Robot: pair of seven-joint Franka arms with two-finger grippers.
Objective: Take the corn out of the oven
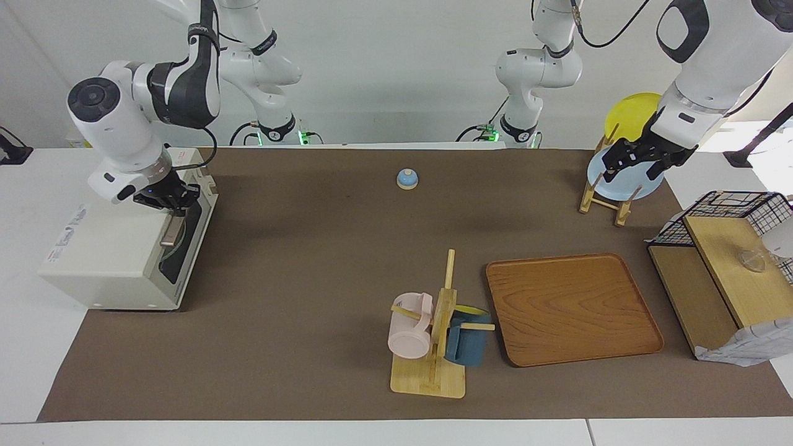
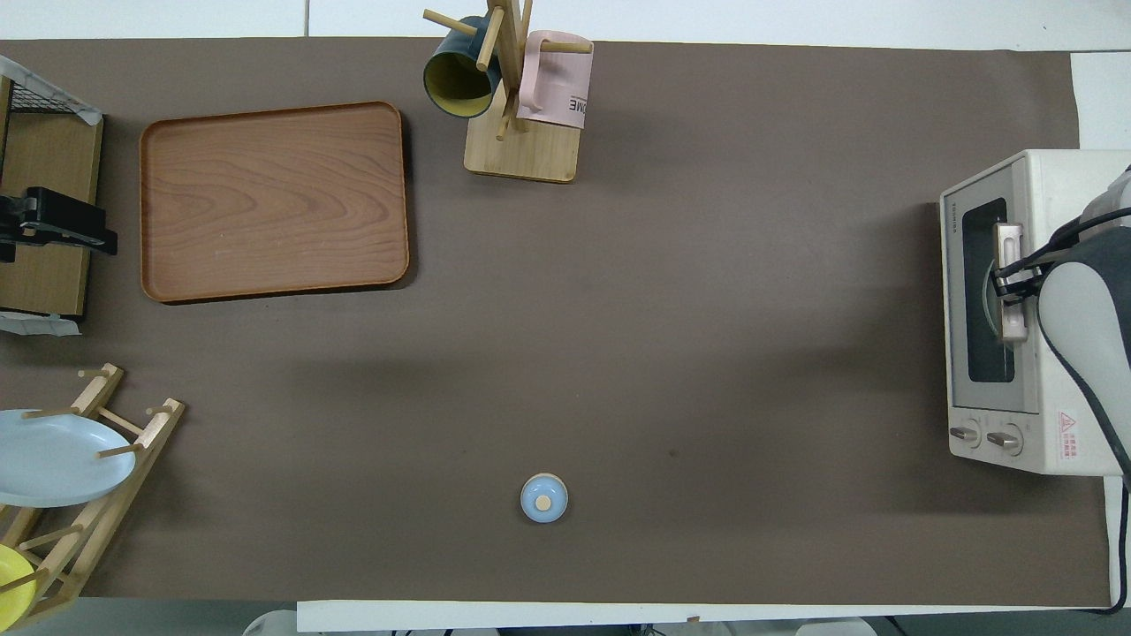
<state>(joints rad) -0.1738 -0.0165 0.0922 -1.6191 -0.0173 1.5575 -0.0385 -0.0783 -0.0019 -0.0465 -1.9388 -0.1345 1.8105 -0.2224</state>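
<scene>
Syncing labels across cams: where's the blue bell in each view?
Facing view: blue bell sits high in the picture, mid-table, near the robots' edge.
Overhead view: blue bell sits low in the picture, near centre.
Shared landmark: the mug rack, farther from the robots than the bell.

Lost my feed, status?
Right gripper at cream-white toaster oven silver handle. Door shut, corn unseen. Left gripper waits over plate rack.
</scene>
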